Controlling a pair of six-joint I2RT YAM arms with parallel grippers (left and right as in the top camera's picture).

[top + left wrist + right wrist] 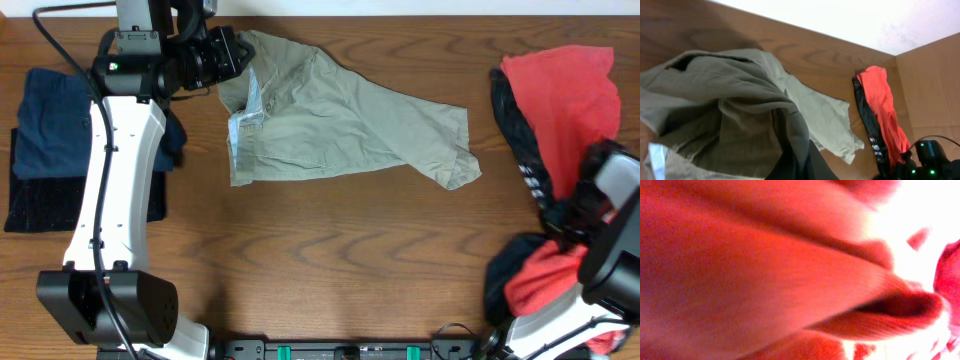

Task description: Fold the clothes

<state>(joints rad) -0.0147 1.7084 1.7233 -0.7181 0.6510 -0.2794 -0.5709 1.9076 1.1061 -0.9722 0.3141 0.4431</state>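
1. My left gripper (233,52) is pinching the top edge of the green shorts (350,115); they are lying in the middle of the table (330,260).
2. My right gripper (560,225) is pressing together inside the red cloth (765,280); I cannot tell if it is holding any.

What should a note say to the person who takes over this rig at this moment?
Left gripper: shut on the shorts, at the waistband corner by the far edge.
Right gripper: shut, buried in the red garment at the right; whether it grips the cloth cannot be seen.
Done: the navy piece lies on the black piece at the left, and both look folded.
Left to do: the shorts lie spread and unfolded mid-table, and the red garment is a loose heap.
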